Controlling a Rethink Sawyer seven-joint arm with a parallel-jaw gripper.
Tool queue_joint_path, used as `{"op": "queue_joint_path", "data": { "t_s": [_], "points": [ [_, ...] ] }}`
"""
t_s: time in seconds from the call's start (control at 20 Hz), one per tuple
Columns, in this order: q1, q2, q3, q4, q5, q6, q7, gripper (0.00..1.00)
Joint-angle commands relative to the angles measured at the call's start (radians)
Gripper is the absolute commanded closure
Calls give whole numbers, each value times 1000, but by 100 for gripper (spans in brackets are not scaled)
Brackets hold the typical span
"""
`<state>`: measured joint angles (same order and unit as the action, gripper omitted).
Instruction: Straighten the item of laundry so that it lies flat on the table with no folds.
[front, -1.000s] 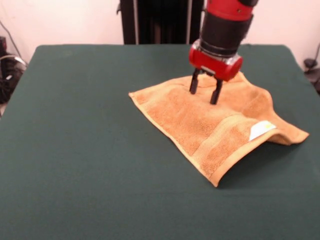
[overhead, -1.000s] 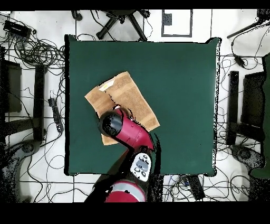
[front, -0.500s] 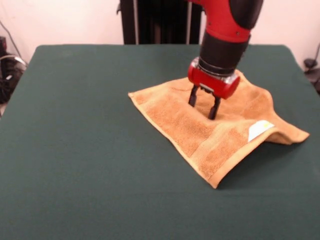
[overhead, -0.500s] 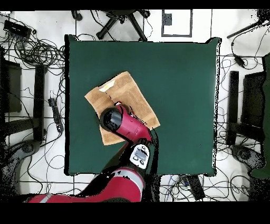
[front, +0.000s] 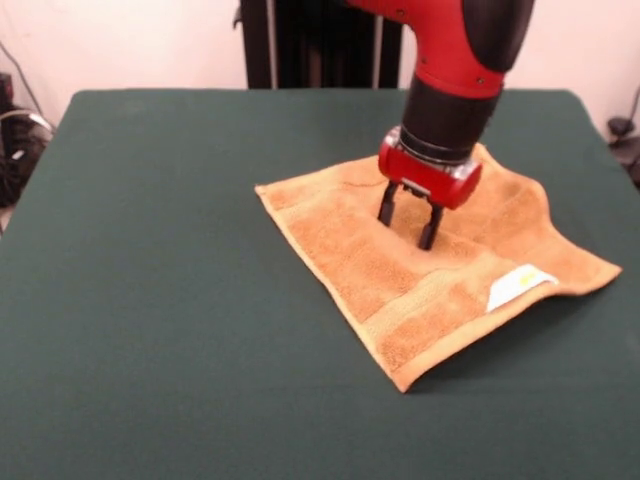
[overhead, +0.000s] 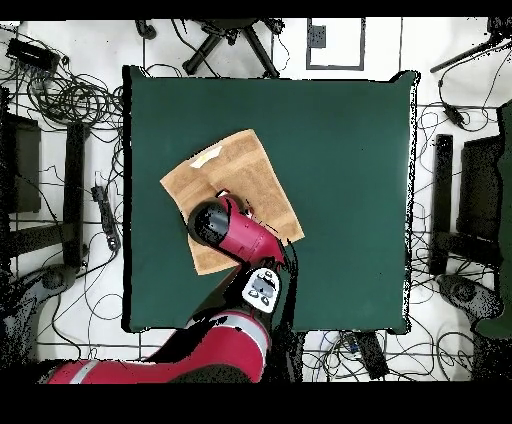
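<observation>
Overall, the table (front: 150, 300) is a broad rectangle of dark green felt-like cloth, bare apart from the towel. In the overhead view its floor surround is pale tile strewn with black cables (overhead: 70, 100), with a wheeled chair base (overhead: 230, 40) beyond one short edge and dark stands at both sides. In the front view a pale wall and a dark upright frame (front: 320, 45) close off the far side.

The towel (front: 360, 250) lies on the right half of the table in the front view, turned like a diamond, orange-tan with a woven band near its front edge. Its white-and-yellow tag (front: 518, 286) sits at the right-hand edge, where the cloth rides up a little over a shadow.

The gripper (front: 408, 222) stands over the towel's middle with its two black fingers (front: 386, 205) spread apart and holding nothing; their tips are at the cloth, though I cannot tell if they press it.

Compared with a second ago, the front corner has slid toward the left and the raised fold by the tag lies lower and flatter. The arm now leans in more from the upper right.
</observation>
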<state>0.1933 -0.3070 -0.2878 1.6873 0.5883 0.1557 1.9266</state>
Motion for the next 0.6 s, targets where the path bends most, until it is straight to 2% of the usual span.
{"op": "queue_joint_path", "data": {
  "t_s": [0.05, 0.25, 0.35, 0.6],
  "points": [
    [-47, 15, 38, -32, -39, -24, 137, 0],
    [-154, -9, 61, -24, -131, -43, 51, 0],
    [-222, -12, 104, -25, -184, -63, 22, 0],
    [-283, -26, 86, -42, -282, -42, 16, 0]
  ]
}}
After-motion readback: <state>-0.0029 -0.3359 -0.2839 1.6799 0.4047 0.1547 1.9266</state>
